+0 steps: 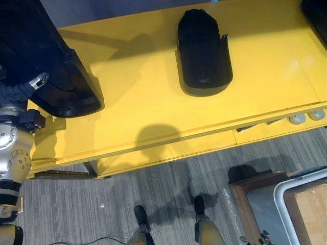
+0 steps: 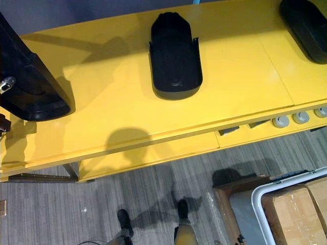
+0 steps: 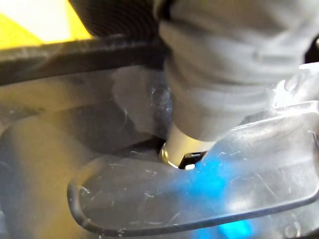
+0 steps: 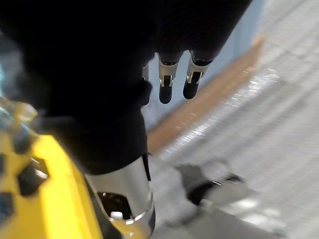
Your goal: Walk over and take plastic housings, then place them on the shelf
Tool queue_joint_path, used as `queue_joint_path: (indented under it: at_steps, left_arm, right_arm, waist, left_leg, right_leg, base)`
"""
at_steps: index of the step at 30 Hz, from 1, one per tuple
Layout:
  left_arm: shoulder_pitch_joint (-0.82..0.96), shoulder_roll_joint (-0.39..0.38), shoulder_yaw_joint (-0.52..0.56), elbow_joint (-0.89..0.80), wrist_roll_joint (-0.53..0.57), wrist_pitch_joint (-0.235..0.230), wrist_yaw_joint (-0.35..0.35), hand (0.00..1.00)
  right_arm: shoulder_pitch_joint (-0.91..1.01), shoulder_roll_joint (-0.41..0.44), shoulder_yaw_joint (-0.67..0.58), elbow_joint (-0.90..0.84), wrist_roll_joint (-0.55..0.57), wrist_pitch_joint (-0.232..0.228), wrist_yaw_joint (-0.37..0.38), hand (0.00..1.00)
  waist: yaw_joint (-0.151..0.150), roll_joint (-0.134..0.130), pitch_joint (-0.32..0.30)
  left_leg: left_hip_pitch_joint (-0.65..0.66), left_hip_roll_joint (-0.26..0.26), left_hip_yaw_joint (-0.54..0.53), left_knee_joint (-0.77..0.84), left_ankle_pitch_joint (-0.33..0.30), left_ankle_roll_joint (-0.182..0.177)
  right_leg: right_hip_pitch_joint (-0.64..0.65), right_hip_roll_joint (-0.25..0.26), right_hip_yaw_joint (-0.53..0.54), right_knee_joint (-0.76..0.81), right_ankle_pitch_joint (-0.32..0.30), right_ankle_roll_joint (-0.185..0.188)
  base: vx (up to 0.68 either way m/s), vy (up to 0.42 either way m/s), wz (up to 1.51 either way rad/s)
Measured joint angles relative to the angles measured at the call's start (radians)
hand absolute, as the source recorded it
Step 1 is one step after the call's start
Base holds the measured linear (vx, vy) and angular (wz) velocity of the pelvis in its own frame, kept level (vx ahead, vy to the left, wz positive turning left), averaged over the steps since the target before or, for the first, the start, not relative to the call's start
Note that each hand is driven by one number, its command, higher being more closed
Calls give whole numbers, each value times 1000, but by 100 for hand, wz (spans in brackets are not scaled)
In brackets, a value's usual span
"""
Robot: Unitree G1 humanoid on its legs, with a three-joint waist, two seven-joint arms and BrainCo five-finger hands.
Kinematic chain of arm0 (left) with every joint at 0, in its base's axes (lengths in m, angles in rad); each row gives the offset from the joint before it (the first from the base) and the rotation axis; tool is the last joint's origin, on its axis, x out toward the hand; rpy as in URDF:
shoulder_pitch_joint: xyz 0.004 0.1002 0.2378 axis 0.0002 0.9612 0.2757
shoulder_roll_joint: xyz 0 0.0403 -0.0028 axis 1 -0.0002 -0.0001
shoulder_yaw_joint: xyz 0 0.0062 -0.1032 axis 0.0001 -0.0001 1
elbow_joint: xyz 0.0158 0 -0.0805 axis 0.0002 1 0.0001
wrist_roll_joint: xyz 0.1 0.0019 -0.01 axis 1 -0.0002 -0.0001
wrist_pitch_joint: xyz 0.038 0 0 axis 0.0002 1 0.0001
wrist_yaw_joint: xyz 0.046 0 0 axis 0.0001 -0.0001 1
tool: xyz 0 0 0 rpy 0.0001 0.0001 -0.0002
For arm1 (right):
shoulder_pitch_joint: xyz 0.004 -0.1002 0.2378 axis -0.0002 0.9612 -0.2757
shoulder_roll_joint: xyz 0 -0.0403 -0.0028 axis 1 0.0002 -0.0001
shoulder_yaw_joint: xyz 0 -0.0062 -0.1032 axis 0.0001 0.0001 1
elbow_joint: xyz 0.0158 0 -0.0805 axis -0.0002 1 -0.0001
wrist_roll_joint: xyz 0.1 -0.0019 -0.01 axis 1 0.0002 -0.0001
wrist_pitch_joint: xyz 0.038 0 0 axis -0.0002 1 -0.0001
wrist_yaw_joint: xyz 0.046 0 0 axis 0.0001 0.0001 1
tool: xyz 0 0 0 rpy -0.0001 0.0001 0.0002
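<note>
Black housing (image 1: 56, 61) clutched by left robot hand (image 3: 182, 152) above yellow shelf (image 1: 153, 107); right wrist view shows right robot hand (image 4: 167, 83) slack.

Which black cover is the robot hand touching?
The leftmost glossy black plastic housing, its rim against the left robot hand. The middle housing and right housing lie alone.

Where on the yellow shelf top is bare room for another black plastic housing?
One bare patch of the yellow shelf top lies between the middle black plastic housing and the black housing at the right corner. Another lies between the middle housing and the large black housing crowding the left end. The front strip is free.
</note>
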Motion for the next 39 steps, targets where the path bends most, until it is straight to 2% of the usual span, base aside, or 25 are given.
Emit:
queue_joint_path:
  at_steps: [7,9,10,22,27,33,37,39]
  left_arm:
    - [-45,38,-63,60,0,27,-12,100]
    - [-50,39,-94,97,3,48,-9,100]
    - [-50,39,-119,128,12,71,-8,0]
    - [-90,41,-133,202,160,70,7,0]
    - [-142,41,-138,239,259,71,15,0]
    - [-243,39,-177,320,317,82,37,0]
    - [-288,12,-176,323,347,90,58,0]
    - [-316,-34,-156,319,379,92,91,0]
  right_arm:
    - [-23,-8,63,104,0,15,19,0]
    - [-39,-7,64,122,0,17,20,0]
    - [-42,-9,73,122,1,17,20,0]
    - [-42,-9,85,139,5,16,21,0]
    - [-42,-7,85,144,5,16,26,0]
    - [-48,-2,85,146,6,16,34,0]
    - [-70,5,83,178,11,16,39,0]
    - [-70,5,81,182,11,16,40,0]
  waist:
    - [-1,-7,13]
    - [-7,-8,13]
    - [-10,-10,15]
    - [-21,-21,22]
    - [-21,-30,28]
    - [-24,-39,33]
    - [-26,-45,36]
    - [-24,-45,36]
  left_leg:
    - [-20,-1,-2,-4,4,0]
    - [-19,-2,-3,-7,6,0]
    - [-19,-2,-2,-8,7,-1]
    - [-10,-2,1,-20,14,-2]
    - [-1,-3,9,-34,20,-4]
    - [8,-3,15,-42,27,-4]
    - [16,-4,16,-42,28,-3]
    - [30,-4,13,-43,30,-3]
  right_leg:
    - [-26,-1,2,20,-2,0]
    - [-27,-1,2,22,-3,-2]
    - [-29,-1,3,23,-4,-4]
    - [-33,2,8,32,-9,-11]
    - [-39,4,17,39,-9,-11]
    - [-39,6,24,43,-9,-11]
    - [-38,6,29,55,-11,-14]
    - [-22,6,26,55,-15,-13]
  base:
    - [-36,10,2]
    - [0,0,0]
    - [0,0,0]
    - [-8,4,0]
    - [-41,15,-4]
    - [-7,7,-2]
    - [-6,5,-1]
    - [-34,14,5]
